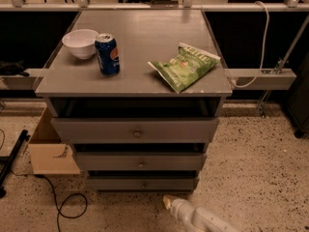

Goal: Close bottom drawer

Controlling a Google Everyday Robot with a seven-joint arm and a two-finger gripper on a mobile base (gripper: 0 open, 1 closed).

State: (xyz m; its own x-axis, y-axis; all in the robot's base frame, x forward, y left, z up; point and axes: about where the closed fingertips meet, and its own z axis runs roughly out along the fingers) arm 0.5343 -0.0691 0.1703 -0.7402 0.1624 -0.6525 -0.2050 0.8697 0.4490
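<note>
Bottom drawer [116, 183] is lowest of three and slightly pulled out. Gripper [167, 203] sits low just in front, not touching, jaws apparently pinched together and empty. Drawer is probably light, rigid and free-sliding, so push the flat front near the knob [143, 184].
</note>
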